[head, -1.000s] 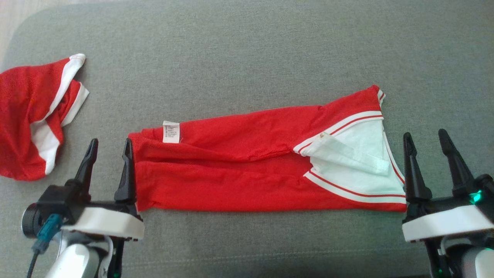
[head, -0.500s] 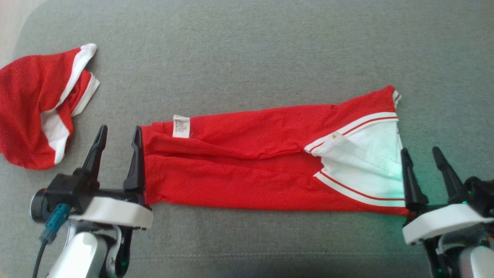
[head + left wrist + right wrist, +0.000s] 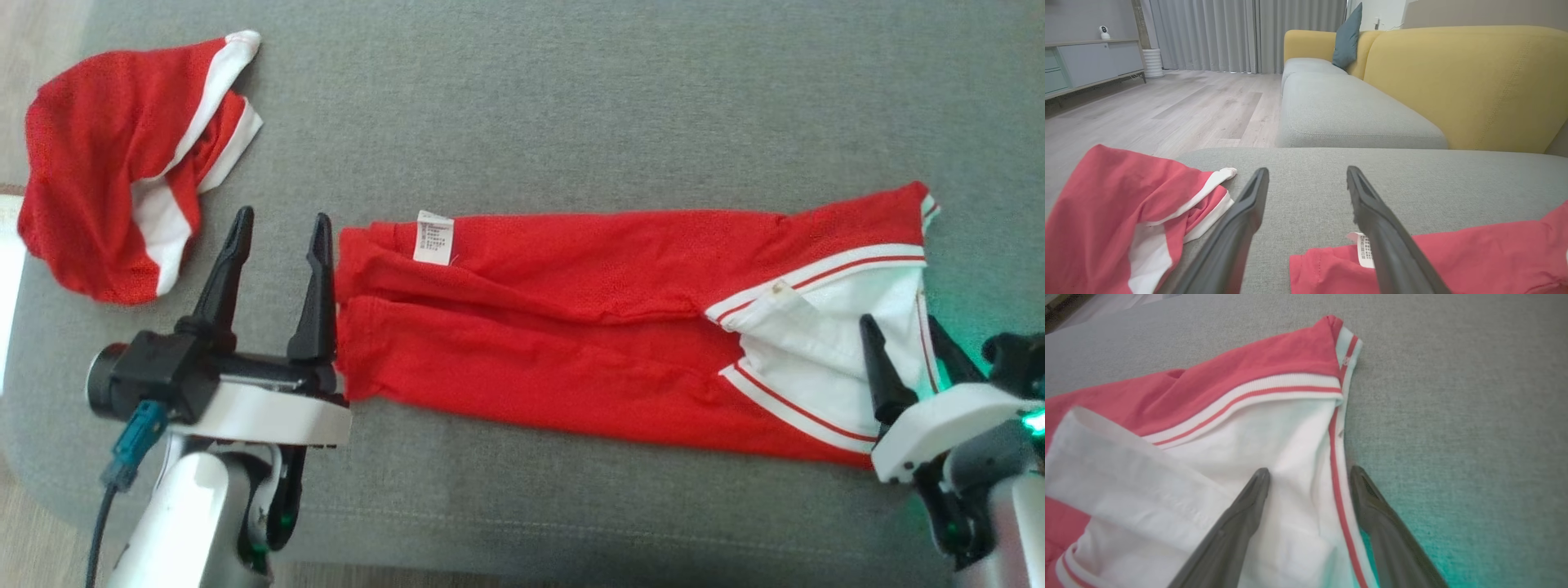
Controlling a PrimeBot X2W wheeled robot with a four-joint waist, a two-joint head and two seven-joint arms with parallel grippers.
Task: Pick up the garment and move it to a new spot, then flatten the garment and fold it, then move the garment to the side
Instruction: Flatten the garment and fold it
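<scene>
Both jaws are spread and hold nothing. The left jaws sit at the garment's (image 3: 571,327) left end, inner finger (image 3: 317,302) right at its edge. The right jaws straddle its white collar edge (image 3: 1340,465); a second ago they stood just beside it. The garment lies folded in a long strip across the cushion's (image 3: 571,106) middle, label (image 3: 433,238) up. A second red garment (image 3: 106,180) lies crumpled near the far left corner, well apart. The head camera has shifted.
</scene>
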